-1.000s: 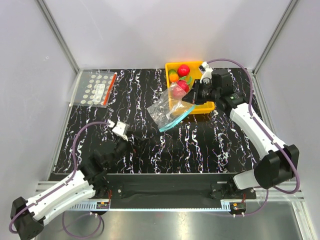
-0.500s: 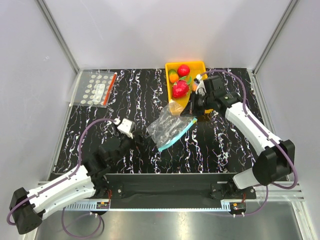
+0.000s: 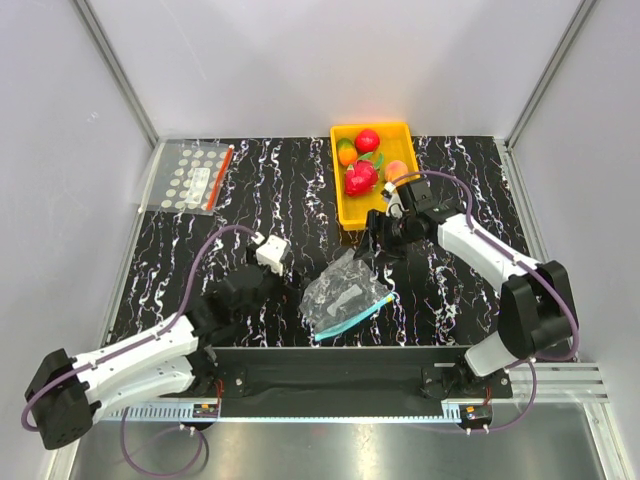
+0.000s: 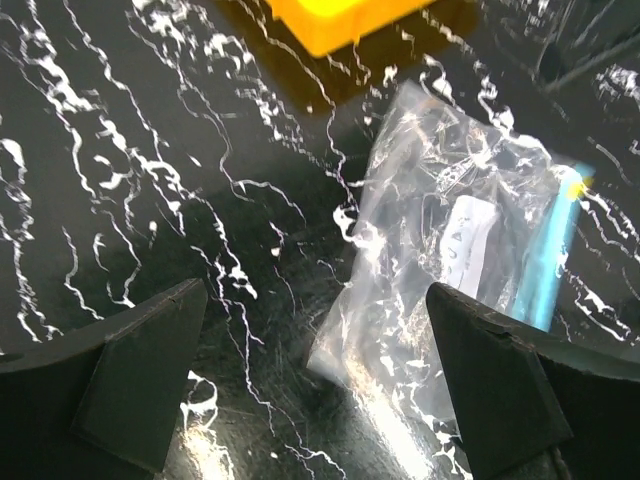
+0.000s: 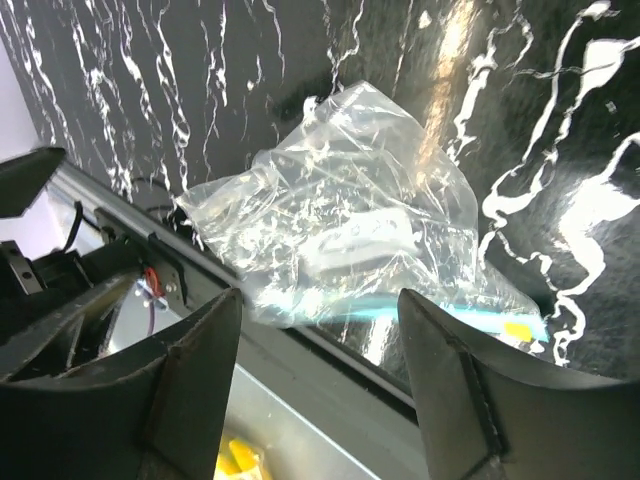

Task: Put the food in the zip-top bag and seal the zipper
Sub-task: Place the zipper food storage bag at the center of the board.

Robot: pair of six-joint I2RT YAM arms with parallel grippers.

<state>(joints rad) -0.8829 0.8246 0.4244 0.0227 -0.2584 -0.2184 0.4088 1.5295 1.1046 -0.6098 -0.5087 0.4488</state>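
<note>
Zip-top bag [image 3: 340, 292] lies crumpled on the table [image 3: 250, 190], so left tool [image 4: 320, 388] and right tool [image 5: 325, 385], both spread wide, should each pinch one lip beside the zipper [image 3: 355, 315].

Top view: bright, even light from overhead, shadows soft & short; pale walls [image 3: 300, 60] near washed out, pic sharp throughout. Left wrist view: dimmer; glossy table [image 4: 120, 150] throws white glare, zip-top bag [image 4: 440, 230] sparkles w/ specular spots, left fingers [image 4: 140, 375] dark & out of focus at bottom. Right wrist view: warm glare patch on table at upper right; bag creases flare white; right fingers [image 5: 190, 390] dark, soft, in shadow along the bottom edge.
</note>
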